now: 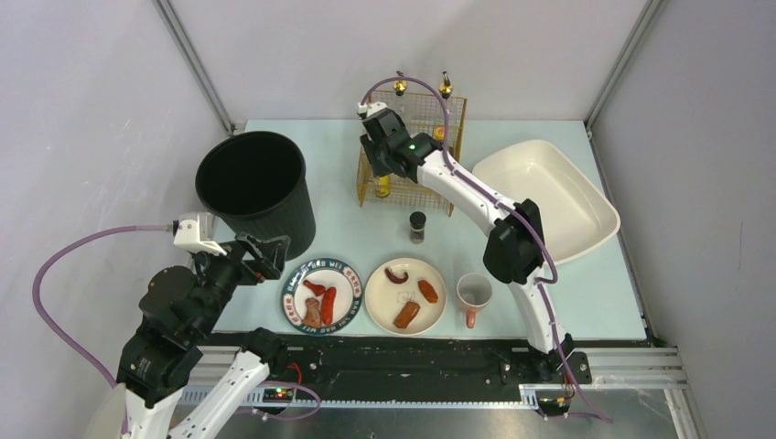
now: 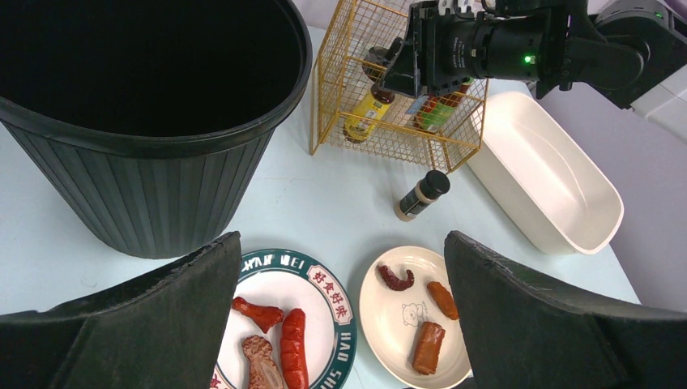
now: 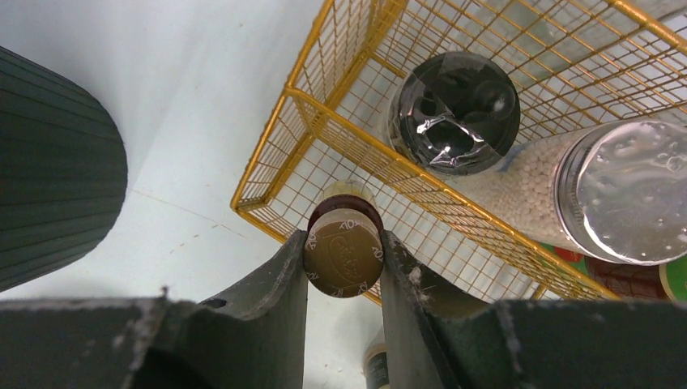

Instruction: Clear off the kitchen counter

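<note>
The pale mint-green kitchen counter [image 1: 549, 283] carries a green-rimmed plate [image 1: 321, 294] and a cream plate [image 1: 405, 294], both with sausage pieces. It also carries a pink-handled mug [image 1: 474, 294] and a small dark-capped spice bottle [image 1: 417, 226]. My right gripper [image 3: 343, 253] is shut on the gold cap of a yellow sauce bottle [image 1: 382, 187], which stands in the front left corner of the yellow wire basket [image 1: 458, 114]. My left gripper [image 1: 274, 258] is open and empty above the counter, between the black bin and the green-rimmed plate.
A tall black bin [image 1: 254, 183] stands at the back left. A white oval tub [image 1: 549, 197] sits at the right. The basket also holds several other jars and bottles [image 3: 454, 113]. A black rail [image 1: 412, 352] runs along the front edge.
</note>
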Controlling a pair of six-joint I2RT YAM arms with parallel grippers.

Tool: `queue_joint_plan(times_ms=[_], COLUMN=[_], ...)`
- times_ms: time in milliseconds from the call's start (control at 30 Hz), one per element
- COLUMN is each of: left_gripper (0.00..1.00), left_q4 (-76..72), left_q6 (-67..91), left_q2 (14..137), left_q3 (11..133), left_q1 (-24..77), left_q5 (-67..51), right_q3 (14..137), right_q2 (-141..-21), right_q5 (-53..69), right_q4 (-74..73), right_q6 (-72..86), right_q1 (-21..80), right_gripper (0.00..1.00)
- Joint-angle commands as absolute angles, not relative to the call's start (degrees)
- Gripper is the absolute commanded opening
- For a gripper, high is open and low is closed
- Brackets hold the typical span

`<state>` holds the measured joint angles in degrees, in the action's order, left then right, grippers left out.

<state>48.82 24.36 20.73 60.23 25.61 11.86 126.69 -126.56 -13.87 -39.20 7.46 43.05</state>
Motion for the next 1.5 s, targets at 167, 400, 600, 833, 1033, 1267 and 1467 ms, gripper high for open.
queue_joint_plan(times_ms=[167, 400, 600, 833, 1033, 1267, 1467], left_gripper=[0.98, 0.98, 0.98, 0.98, 0.98, 0.98, 0.98], left_q4=[48.16, 48.13, 48.16, 48.15, 48.11, 48.11, 48.13], left_q6=[23.72, 23.83, 23.92, 23.94, 23.82, 23.96, 23.94], left_q2=[21.34, 20.74, 20.39, 20.18, 19.57, 18.59, 18.59], left_q3=[61.3, 60.95, 60.65, 60.4, 60.29, 60.14, 59.94], left_q1=[25.75, 25.75, 25.75, 25.81, 25.8, 25.82, 25.76], left_q5=[12.08, 12.26, 12.11, 11.95, 11.97, 11.72, 11.25], right_q3=[130.61, 130.53, 129.65, 125.57, 116.12, 100.94, 88.77], right_q2=[-126.95, -126.88, -125.04, -119.72, -110.97, -98.9, -91.14], right_q5=[-13.76, -13.5, -13.7, -15.2, -17.66, -20.03, -21.53], right_q4=[-39.57, -40.12, -39.98, -38.72, -35.47, -31.88, -30.35], right_q6=[8.56, 8.69, 8.72, 8.7, 8.84, 7.99, 10.05], right_q1=[41.47, 41.22, 41.48, 42.61, 44.01, 46.15, 46.75], right_gripper=[0.08, 0.44, 0.66, 0.75, 0.75, 0.76, 0.8])
